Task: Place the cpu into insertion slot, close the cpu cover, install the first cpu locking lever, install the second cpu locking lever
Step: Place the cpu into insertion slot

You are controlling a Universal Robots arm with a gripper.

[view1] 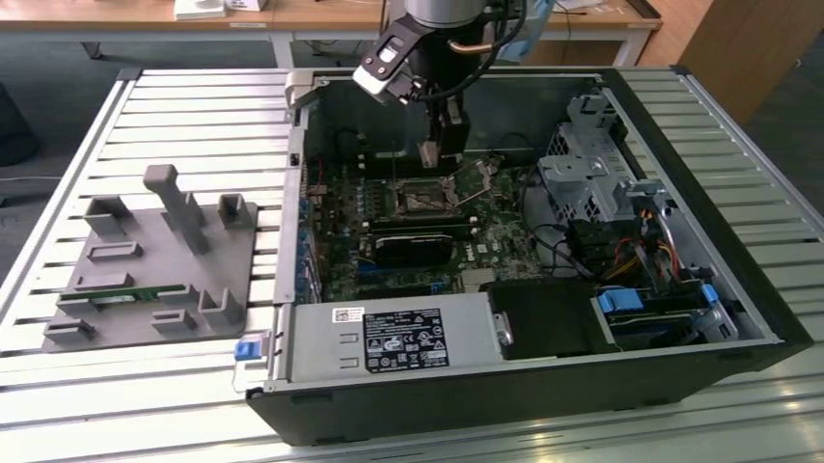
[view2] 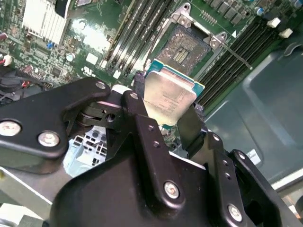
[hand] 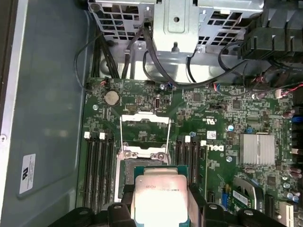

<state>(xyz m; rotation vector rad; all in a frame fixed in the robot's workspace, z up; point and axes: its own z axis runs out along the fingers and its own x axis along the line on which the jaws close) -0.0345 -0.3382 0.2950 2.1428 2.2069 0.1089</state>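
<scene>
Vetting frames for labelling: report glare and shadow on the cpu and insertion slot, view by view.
Second wrist view: cpu top washed by pale glare. First wrist view: cpu evenly lit. Exterior view: insertion slot dim inside the shadowed case.

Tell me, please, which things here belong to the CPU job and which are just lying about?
Job: gripper, shut on the cpu; insertion slot; cpu cover, open.
Lying about: grey fixture block; power supply; finned heatsink; drive cage.
</scene>
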